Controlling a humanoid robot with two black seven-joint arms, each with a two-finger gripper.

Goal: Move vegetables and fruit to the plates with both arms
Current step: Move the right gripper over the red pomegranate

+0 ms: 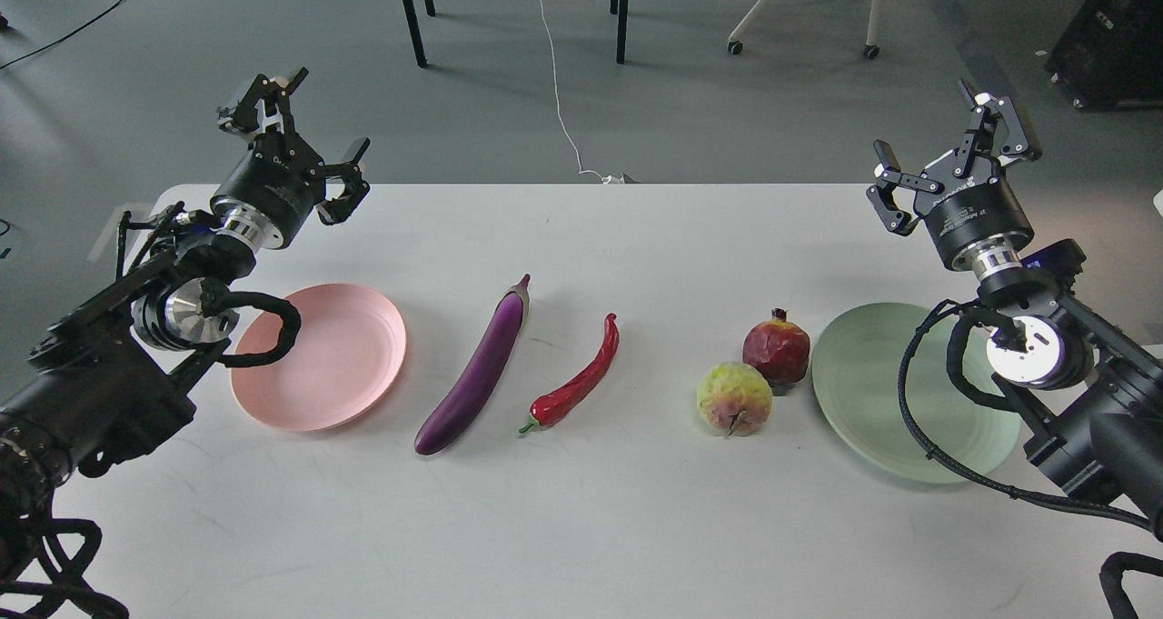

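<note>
A purple eggplant (478, 369) and a red chili pepper (579, 380) lie side by side at the table's middle. Right of them sit a dark red pomegranate (777, 349) and a bumpy yellow-green fruit (733, 399), touching. The pale pink plate (320, 355) lies empty at the left, the pale green plate (895, 396) empty at the right. My left gripper (304, 137) hangs open above the table's far left edge, behind the pink plate. Over the far right edge, my right gripper (954, 142) is open too, behind the green plate. Neither holds anything.
The white table (581, 528) has bare room in front of the produce. Behind it on the grey floor are black table legs (413, 19), a white cable (559, 83) and a chair base (800, 10). Black cable loops hang from both arms beside the plates.
</note>
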